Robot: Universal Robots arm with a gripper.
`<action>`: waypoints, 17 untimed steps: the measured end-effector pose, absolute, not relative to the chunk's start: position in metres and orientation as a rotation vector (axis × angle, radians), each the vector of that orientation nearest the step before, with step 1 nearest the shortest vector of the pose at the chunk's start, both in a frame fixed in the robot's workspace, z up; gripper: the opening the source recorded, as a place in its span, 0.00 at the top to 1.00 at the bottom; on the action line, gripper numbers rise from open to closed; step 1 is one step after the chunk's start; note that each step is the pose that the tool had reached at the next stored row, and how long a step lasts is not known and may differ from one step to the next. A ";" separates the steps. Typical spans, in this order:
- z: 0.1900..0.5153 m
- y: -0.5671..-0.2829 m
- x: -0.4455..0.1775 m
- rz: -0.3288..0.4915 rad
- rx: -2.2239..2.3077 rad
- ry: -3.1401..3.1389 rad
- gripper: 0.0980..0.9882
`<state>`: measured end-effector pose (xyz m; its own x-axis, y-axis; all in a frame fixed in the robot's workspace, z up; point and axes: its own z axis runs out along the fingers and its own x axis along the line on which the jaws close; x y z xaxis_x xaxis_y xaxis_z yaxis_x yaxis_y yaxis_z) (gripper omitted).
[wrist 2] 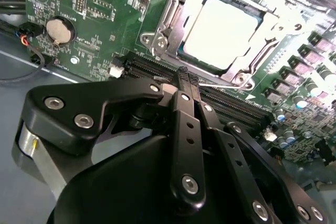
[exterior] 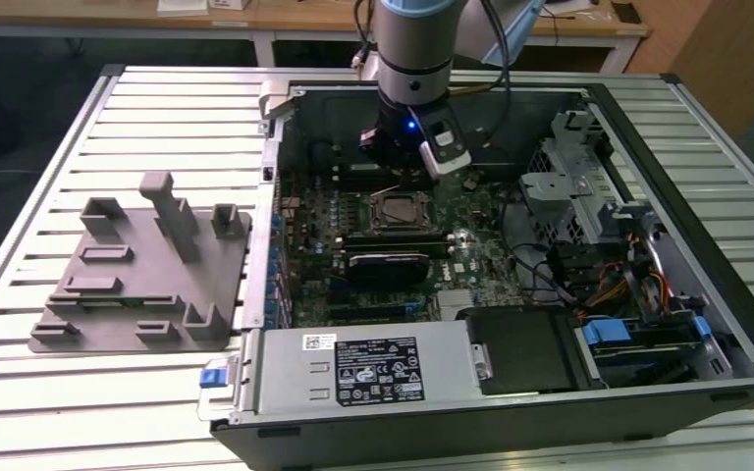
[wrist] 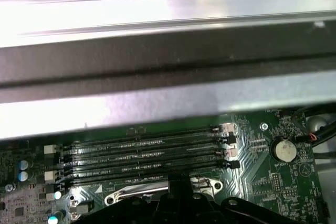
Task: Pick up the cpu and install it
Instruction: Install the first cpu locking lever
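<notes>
A: Where is the cpu?

B: In the second wrist view it sits flat inside the socket on the green board. The metal frame around it looks closed, but not locked down.

A: And the hand?

B: Its two black fingertips are pinched together with nothing between them. It hangs just beside the socket, over the long black memory slots.

A: What could go wrong?

B: I think the hand could bump the slots or the thin wire lever if it drops lower. It is very close to them. A knock on the unlocked frame could push the chip out of place, and the little pins under it may bend. I cannot see if the chip lies fully flat.

A: What else is around?

B: A round silver battery and some small wires. In the exterior view the computer case has tall walls around the arm. There are bundled cables on the exterior view's right. A grey holder block stands on the bench, right beside the case. The memory slots are the closest thing to hit.
</notes>
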<state>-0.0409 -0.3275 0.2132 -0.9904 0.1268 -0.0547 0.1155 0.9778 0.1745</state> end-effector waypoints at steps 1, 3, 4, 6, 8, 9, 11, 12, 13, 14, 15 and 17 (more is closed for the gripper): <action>0.213 -0.326 -0.041 0.262 0.187 3.059 0.99; 0.213 -0.325 -0.041 0.260 0.188 3.059 0.99; 0.212 -0.324 -0.041 0.258 0.188 3.059 0.99; 0.211 -0.324 -0.041 0.247 0.190 3.056 0.99; 0.209 -0.323 -0.041 0.234 0.191 3.049 0.99; 0.209 -0.323 -0.042 0.229 0.192 3.045 0.99; 0.207 -0.323 -0.042 0.224 0.193 3.039 0.99; 0.207 -0.322 -0.043 0.224 0.193 3.038 0.99; 0.207 -0.321 -0.043 0.223 0.194 3.037 0.99; 0.206 -0.321 -0.043 0.223 0.196 3.036 0.99; 0.206 -0.320 -0.044 0.223 0.201 3.035 0.99; 0.205 -0.320 -0.044 0.221 0.223 3.032 0.99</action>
<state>-0.0444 -0.3197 0.2055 -0.9849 0.1523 -0.0824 0.1387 0.9787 0.1511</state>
